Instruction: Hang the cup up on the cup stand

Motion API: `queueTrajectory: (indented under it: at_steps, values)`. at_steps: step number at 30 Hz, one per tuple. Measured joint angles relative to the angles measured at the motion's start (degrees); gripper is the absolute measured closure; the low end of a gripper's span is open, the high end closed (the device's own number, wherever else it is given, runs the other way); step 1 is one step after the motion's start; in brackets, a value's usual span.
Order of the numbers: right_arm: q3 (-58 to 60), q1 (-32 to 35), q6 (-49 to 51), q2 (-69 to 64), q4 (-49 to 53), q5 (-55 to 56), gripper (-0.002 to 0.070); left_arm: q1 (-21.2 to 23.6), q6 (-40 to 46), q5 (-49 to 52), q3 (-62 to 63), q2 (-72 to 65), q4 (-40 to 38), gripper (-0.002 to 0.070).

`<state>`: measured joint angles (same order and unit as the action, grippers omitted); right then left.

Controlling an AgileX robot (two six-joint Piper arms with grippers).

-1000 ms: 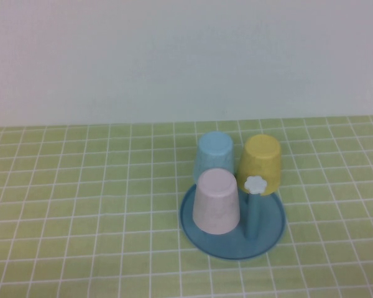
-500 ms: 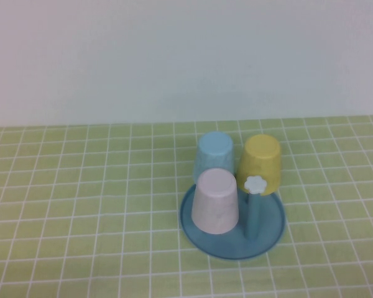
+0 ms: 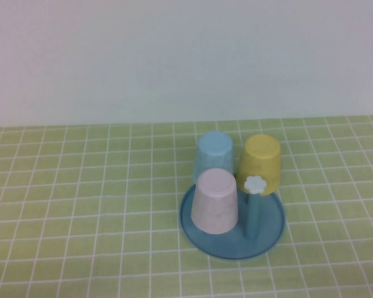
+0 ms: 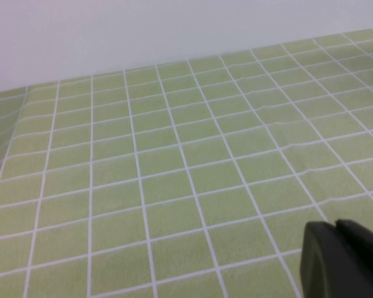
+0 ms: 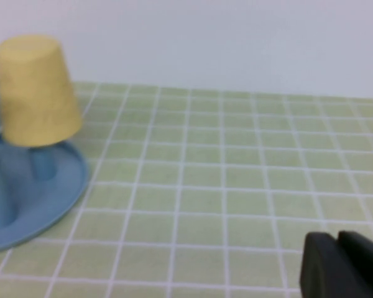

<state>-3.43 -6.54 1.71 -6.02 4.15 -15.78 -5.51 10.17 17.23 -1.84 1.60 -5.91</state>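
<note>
The cup (image 3: 216,202) already sits inverted and upright on the stand (image 3: 233,247), beside the blue cup (image 3: 214,153) and yellow cup (image 3: 260,162); both grippers, left (image 4: 342,261) and right (image 5: 342,267), fingers closed and empty, hang over bare counter (image 3: 81,205); the right seems nearer.

The cup (image 3: 216,201) looks like pale pink plastic, matt and faintly speckled. The light blue cup (image 3: 214,153) and the yellow cup (image 3: 260,164) have the same dull, slightly grainy plastic look. The cup stand (image 3: 232,243) is smooth blue plastic with a soft sheen on its dished base. The table (image 3: 81,205) wears a green checked covering, smooth and slightly rippled in the left wrist view. Each end effector, left (image 4: 345,261) and right (image 5: 343,266), shows matt black plastic.
</note>
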Motion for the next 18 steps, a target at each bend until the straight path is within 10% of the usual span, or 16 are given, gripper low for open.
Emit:
queueTrajectory:
  at_steps: [18]
  values:
    - [4.7, 6.0, 0.4, 6.7, -1.2, -4.8, 0.0640, 0.0, 0.0, 0.0, 0.0, 0.0, 0.0, 0.0675]
